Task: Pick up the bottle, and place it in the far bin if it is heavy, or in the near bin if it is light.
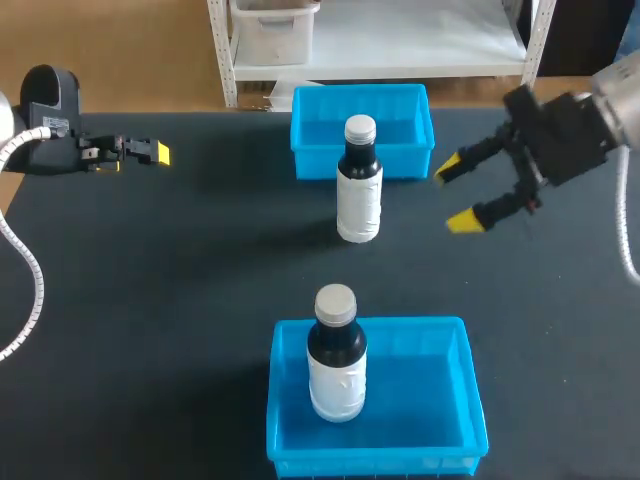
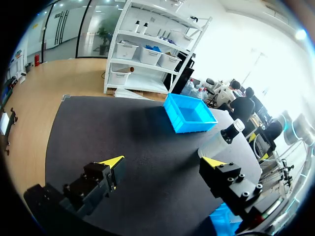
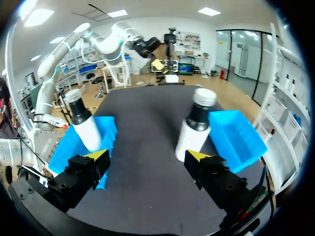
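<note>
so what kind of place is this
Probably a robot lab bench: the left gripper and right gripper hang open over a dark table with a far bin, a near bin and a bottle between them.

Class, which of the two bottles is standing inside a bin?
The near bottle, inside the near bin; the far bottle stands on the table before the far bin.

**3 cameras around 1 table**

The head view looks down from above and behind the robot, taking in the whole table (image 1: pixel 150 300). The left wrist view sits low near the table's left side, looking across it past its own fingers (image 2: pixel 112 162). The right wrist view faces the opposite way, close to the standing bottle (image 3: pixel 194 130). All 3 share that bottle, the far bin (image 1: pixel 400 125) and the near bin (image 1: pixel 430 400).
</note>
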You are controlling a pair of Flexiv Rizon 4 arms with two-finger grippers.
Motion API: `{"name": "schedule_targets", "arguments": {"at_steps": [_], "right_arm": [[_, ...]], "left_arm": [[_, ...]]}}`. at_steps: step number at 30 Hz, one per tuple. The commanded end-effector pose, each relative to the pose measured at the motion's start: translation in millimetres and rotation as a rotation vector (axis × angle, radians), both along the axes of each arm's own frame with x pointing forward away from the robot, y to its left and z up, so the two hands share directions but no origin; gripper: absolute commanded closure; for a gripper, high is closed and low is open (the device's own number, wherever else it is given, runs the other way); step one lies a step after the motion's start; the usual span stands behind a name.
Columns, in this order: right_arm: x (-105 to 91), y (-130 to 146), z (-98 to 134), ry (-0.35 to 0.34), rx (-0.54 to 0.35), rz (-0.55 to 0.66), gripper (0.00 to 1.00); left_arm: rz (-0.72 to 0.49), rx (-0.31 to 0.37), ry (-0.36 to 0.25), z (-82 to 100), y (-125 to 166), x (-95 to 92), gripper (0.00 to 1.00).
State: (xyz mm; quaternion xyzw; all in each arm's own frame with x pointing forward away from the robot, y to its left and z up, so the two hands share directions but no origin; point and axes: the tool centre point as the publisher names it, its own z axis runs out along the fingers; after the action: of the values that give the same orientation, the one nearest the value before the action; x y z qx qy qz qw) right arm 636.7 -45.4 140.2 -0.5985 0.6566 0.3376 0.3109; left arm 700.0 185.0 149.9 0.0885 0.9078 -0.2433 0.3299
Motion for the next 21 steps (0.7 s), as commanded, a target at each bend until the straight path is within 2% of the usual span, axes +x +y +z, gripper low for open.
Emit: {"name": "schedule_targets", "arguments": {"at_steps": [1,4,10,15,21], "right_arm": [[30.7,-9,0,-0.002,0.003,-0.025,0.0],[56.0,-9,-1,-0.007,0.008,-0.049,0.0],[86.9,6,-3,-0.018,0.017,-0.056,0.0],[100.1,29,-8,-0.002,0.034,-0.042,0.0],[103.1,55,-11,0.004,0.049,-0.022,0.0]], "left_arm": [[0.0,0.0,0.0,0.0,0,0.0,0.0],[0.0,0.0,0.0,0.0,0,0.0,0.0],[0.0,0.0,0.0,0.0,0,0.0,0.0],[0.0,0.0,0.0,0.0,0,0.0,0.0],[0.0,0.0,0.0,0.0,0,0.0,0.0]]}}
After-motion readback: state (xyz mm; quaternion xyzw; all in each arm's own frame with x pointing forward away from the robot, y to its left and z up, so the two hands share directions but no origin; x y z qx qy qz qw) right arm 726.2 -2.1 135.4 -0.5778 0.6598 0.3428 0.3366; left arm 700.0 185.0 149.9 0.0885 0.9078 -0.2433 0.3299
